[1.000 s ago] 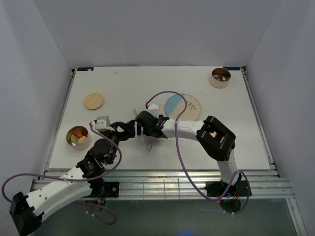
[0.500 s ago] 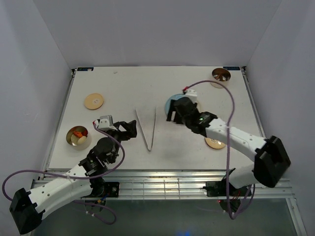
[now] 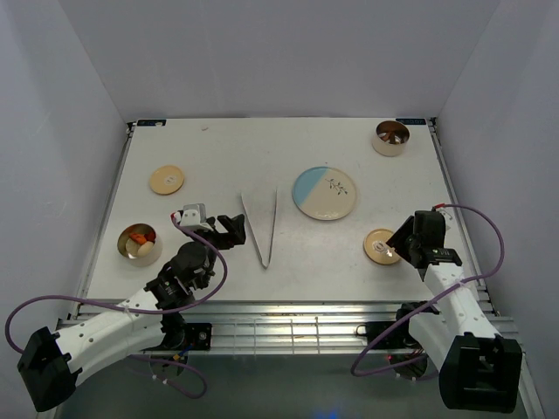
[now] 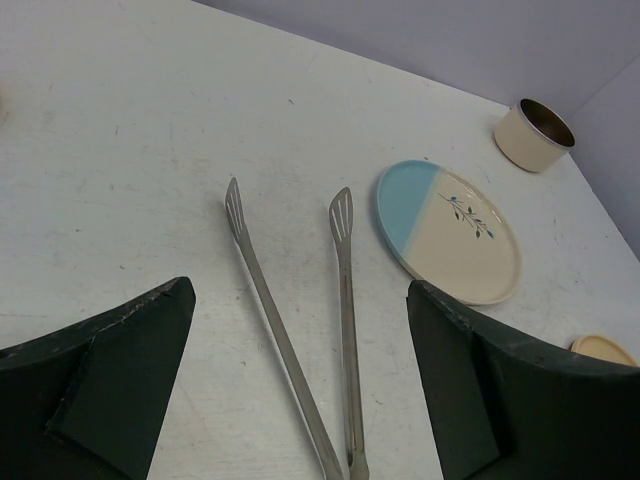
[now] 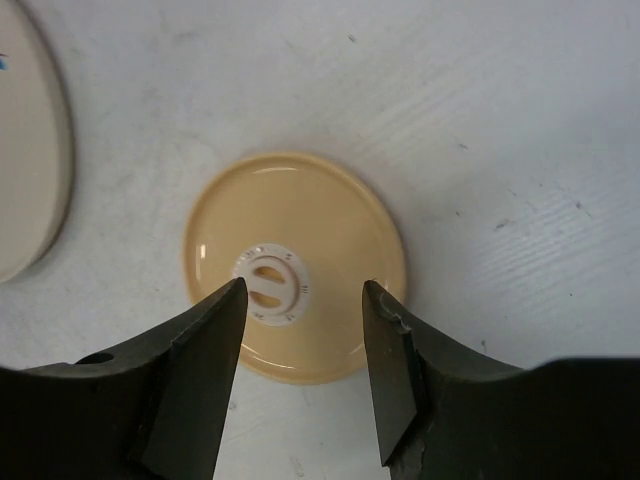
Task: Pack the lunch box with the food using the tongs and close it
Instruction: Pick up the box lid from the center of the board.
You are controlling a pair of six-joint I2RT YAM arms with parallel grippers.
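The silver tongs (image 3: pixel 260 229) lie in a V on the white table, joined end nearest me, also in the left wrist view (image 4: pixel 290 340). My left gripper (image 3: pixel 229 229) is open just left of them, its jaws (image 4: pixel 300 290) held well above the table without touching. A round lunch box bowl (image 3: pixel 139 243) at the left holds orange and pale food (image 3: pixel 137 237). My right gripper (image 3: pixel 397 248) hangs open above a beige lid (image 5: pixel 330 240) with a white knob (image 5: pixel 270 287); nothing sits between the jaws (image 5: pixel 304 290).
A blue-and-cream plate (image 3: pixel 324 193) lies bare right of the tongs. A second round bowl (image 3: pixel 390 138) stands at the back right corner, and a second beige lid (image 3: pixel 166 180) lies at the back left. Grey walls close in the table.
My right arm swung from the middle of the table, past the plate, back to the right and now hangs over the beige lid, its jaws narrower. The left gripper barely moved.
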